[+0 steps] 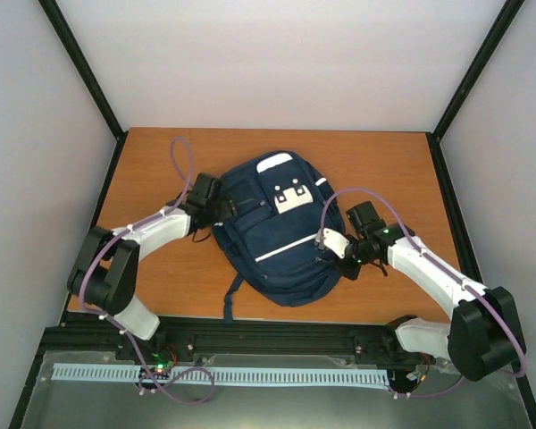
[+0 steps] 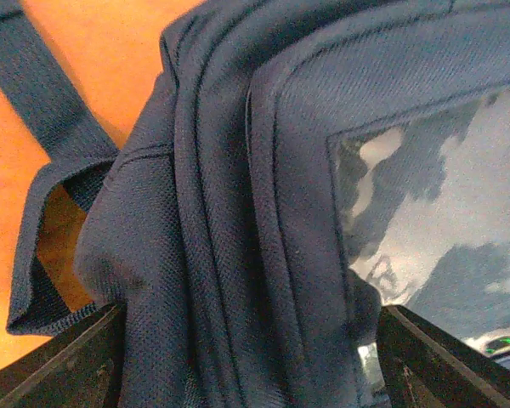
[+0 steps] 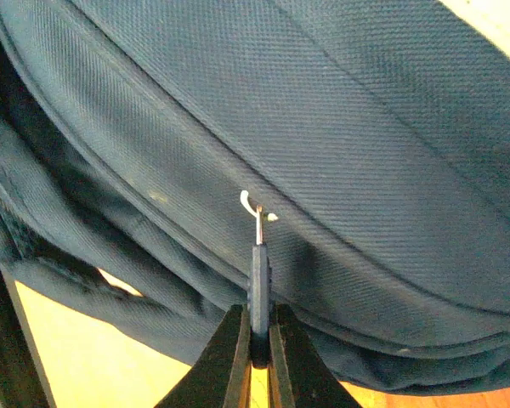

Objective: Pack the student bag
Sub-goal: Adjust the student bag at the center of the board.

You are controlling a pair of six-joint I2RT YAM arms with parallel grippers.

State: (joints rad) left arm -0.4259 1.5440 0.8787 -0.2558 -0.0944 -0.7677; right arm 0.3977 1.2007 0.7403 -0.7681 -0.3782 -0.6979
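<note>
Lying flat near the middle of the wooden table [image 1: 152, 161]: navy backpack [image 1: 277, 237], front up, top pointing away from the arms, one strap [image 1: 232, 299] trailing toward the near edge. At its left side, left gripper [image 1: 220, 210] spread wide, seamed edge of the backpack between the fingers. At its right side, right gripper [image 3: 257, 340] pinched tight on a dark zipper pull [image 3: 259, 280].

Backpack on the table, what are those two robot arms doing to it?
The blue backpack lies on the table. The right gripper is shut tight on a zipper pull at its side. The left gripper has its jaws wide around the backpack's other edge, perhaps steadying it. They seem to be working the zipper.
</note>
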